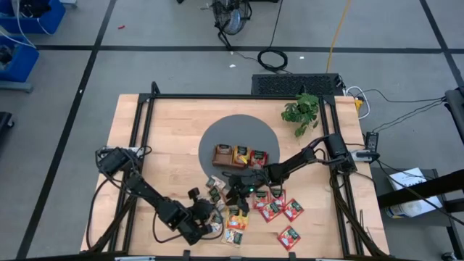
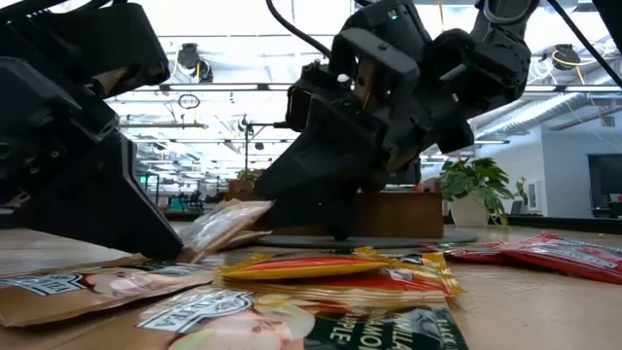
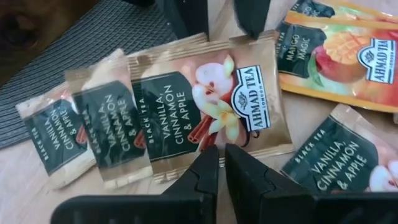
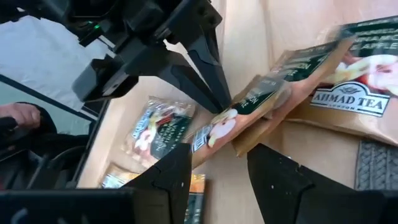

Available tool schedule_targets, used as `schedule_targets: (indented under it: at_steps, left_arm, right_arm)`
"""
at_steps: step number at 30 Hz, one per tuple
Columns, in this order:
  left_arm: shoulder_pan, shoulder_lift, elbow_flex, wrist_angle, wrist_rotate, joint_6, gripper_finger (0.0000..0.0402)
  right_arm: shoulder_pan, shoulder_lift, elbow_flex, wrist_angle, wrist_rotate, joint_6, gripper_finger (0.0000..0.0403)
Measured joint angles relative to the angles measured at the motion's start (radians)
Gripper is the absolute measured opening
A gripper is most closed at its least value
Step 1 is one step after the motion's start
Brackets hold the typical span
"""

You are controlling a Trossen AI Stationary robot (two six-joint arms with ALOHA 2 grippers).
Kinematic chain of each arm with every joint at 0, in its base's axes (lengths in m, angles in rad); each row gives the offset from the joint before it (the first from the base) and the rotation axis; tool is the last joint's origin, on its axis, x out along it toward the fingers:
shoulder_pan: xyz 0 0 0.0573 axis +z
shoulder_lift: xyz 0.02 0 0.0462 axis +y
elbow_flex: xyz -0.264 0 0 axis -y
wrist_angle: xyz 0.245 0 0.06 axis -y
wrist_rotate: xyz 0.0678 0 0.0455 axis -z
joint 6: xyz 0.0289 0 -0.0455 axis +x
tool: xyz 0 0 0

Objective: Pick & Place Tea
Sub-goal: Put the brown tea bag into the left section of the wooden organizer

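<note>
Tray [image 1: 221, 164]: brown wooden, placed on the grey round mat [image 1: 217, 138] at table centre; three compartments are seen, each holding packets, red-orange ones in the two nearer the plant [image 1: 301, 110]
Loose tea [image 1: 270, 209]: red, orange and pale packets are scattered on the table [image 1: 159, 123] just in front of the tray, the pale and orange ones near the grippers, the red ones to the right of them
Left gripper [image 3: 221, 163]: positioned low over the packet pile at the table's front edge; fingers are nearly clenched with only a narrow slit between them, at the edge of a vanilla, cinnamon and apple packet [image 3: 205, 102]; whether that edge is pinched cannot be told
Right gripper [image 4: 217, 163]: lowered beside the tray; fingers are spread apart over a tilted pale packet [image 4: 249, 115], nothing clamped
Neighbouring packets: a mango packet [image 3: 339, 53] is laid just beside the pale ones
</note>
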Motion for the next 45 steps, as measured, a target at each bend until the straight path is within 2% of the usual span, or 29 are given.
schedule_targets:
  at_steps: [12,16,22,30,34,41,45]
  left_arm:
    - [0.016,0.000,0.000,0.022,-0.015,0.013,0.0037]
    - [0.015,0.000,0.000,0.040,-0.018,0.026,0.0037]
    - [0.006,0.000,0.000,0.037,-0.019,0.034,0.0037]
    - [-0.040,-0.062,0.001,0.013,-0.019,0.030,0.0037]
    - [-0.074,-0.126,0.001,0.034,-0.091,0.028,0.0037]
    - [-0.106,-0.183,0.001,0.061,-0.246,0.049,0.0037]
    - [-0.092,-0.186,0.001,0.062,-0.271,0.047,0.0037]
  right_arm:
    - [0.014,0.000,0.000,-0.057,0.021,-0.054,0.0134]
    - [0.022,0.000,0.000,-0.067,0.051,-0.092,0.0098]
    - [0.025,0.001,-0.002,-0.074,0.052,-0.181,0.0009]
    - [0.050,0.003,-0.003,-0.080,0.079,-0.313,0.0002]
    - [0.075,-0.006,-0.003,-0.077,0.087,-0.389,0.0001]
    - [0.138,-0.106,-0.003,-0.172,0.239,-0.574,0.0001]
    - [0.164,-0.157,-0.003,-0.245,0.315,-0.626,0.0000]
